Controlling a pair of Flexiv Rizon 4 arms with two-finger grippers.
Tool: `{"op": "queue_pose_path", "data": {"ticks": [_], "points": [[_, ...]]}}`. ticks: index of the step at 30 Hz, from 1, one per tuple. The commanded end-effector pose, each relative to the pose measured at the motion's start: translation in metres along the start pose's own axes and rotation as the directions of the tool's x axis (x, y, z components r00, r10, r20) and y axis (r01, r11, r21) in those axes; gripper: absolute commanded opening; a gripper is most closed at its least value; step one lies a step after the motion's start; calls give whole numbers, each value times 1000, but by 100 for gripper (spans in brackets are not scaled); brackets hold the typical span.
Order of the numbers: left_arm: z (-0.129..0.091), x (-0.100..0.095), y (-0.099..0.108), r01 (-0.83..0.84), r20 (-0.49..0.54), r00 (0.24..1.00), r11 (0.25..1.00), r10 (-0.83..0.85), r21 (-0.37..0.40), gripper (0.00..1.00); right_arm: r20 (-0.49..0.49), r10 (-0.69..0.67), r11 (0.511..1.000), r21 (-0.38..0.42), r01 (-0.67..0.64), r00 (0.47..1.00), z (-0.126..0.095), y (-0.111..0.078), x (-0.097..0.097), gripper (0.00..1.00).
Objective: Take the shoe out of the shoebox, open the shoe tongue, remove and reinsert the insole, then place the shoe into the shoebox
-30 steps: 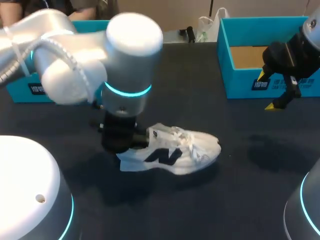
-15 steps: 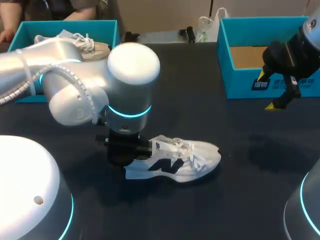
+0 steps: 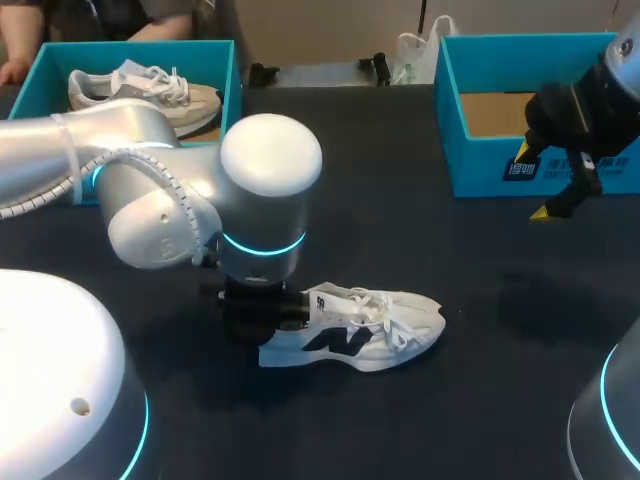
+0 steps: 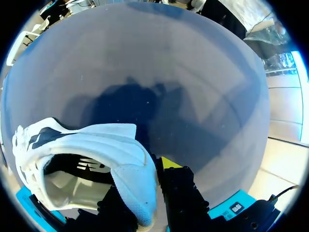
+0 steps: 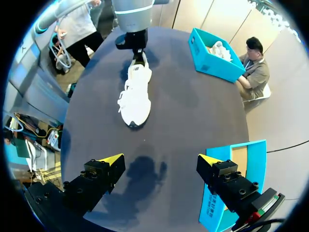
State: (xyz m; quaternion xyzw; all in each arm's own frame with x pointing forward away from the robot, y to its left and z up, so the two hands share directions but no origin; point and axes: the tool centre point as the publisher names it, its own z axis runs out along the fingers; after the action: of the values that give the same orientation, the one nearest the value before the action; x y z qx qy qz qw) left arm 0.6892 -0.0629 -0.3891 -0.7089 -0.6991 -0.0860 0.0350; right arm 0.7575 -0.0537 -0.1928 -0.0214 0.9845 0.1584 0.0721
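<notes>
Step in hand, by my read: shoe [image 3: 355, 335] out of box, sole down on surface [image 3: 400, 230] at 6 o'clock from centre, toe toward 3 o'clock.
Left tool [image 4: 145, 193]: clamped on heel collar, finger each side.
Right tool [image 5: 161, 162]: spread wide, empty, beside shoebox [image 3: 480, 150] at 2 o'clock.
Next likely: left releases heel, lifts away, right stays put.
Left wrist view shows grip and shoe's pale interior; head view hides both under wrist.
Right wrist view shows whole shoe ahead, well apart.

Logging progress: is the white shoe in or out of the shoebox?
Out: the white shoe lies on the table, left pincer shut on its heel.
</notes>
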Motion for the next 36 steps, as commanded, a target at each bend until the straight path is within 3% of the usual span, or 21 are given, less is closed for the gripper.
{"op": "queue_pose_path", "data": {"ticks": [1, 3, 5, 7, 22, 28, 36], "points": [[7, -6, -4, 13, -6, 1000, 1000, -13, -8, 0, 0, 1, 1000, 2, -1, 1000, 1, 0, 0, 100], [9, -7, -6, 10, -14, 1000, 1000, -10, -4, 35, 0, 1, 1000, 2, -1, 1000, 1, 0, 0, 100], [8, -7, -7, 11, -9, 1000, 1000, -11, 1, 61, 0, 1, 1000, 2, -1, 1000, 1, 0, 0, 100], [2, -5, -8, 16, 9, 1000, 1000, -16, 4, 100, 0, 1, 1000, 2, -1, 1000, 1, 0, 0, 100], [-59, 0, -3, 46, 130, 990, 998, -51, 37, 100, 0, 1, 1000, 2, -1, 1000, 1, 0, 0, 100], [-86, 3, 1, 197, 202, 955, 974, -215, 109, 100, 0, 1, 1000, 2, -1, 1000, 1, 0, 0, 100], [-107, 12, 2, 351, 268, 866, 895, -422, 275, 100, 0, 1, 1000, 2, -1, 1000, 1, 0, 0, 100]]}}
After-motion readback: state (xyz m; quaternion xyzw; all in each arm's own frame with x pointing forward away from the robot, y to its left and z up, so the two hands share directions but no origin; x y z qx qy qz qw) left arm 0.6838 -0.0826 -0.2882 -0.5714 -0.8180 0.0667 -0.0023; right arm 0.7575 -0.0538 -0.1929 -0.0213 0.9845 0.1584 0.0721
